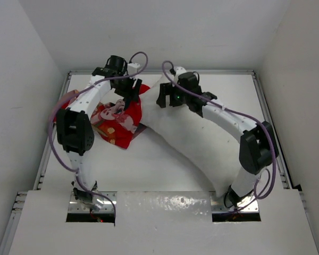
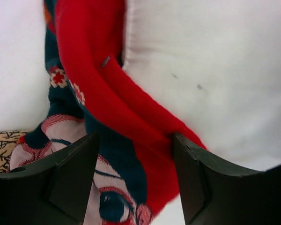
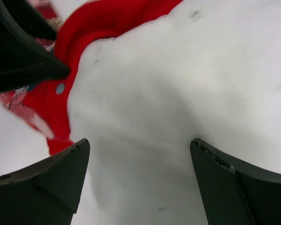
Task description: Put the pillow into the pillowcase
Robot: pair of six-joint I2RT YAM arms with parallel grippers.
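Note:
The white pillow (image 1: 194, 141) lies slantwise across the table, its far corner tucked against the red printed pillowcase (image 1: 121, 123), which is bunched at the left. My left gripper (image 1: 132, 95) hangs over the pillowcase's edge. In the left wrist view the gripper (image 2: 133, 152) is open, with a red hem fold of the pillowcase (image 2: 91, 75) running between its fingers beside the pillow (image 2: 215, 70). My right gripper (image 1: 167, 101) is just right of it, over the pillow's far end. In the right wrist view it (image 3: 138, 147) stands wide open over the pillow (image 3: 178, 84), with the pillowcase (image 3: 84, 33) at upper left.
White enclosure walls surround the table (image 1: 149, 170). Metal rails run along its left edge (image 1: 47, 154) and right edge (image 1: 271, 122). A shiny metal plate (image 1: 165, 204) spans the near edge between the arm bases. A left-gripper finger (image 3: 18, 56) shows in the right wrist view.

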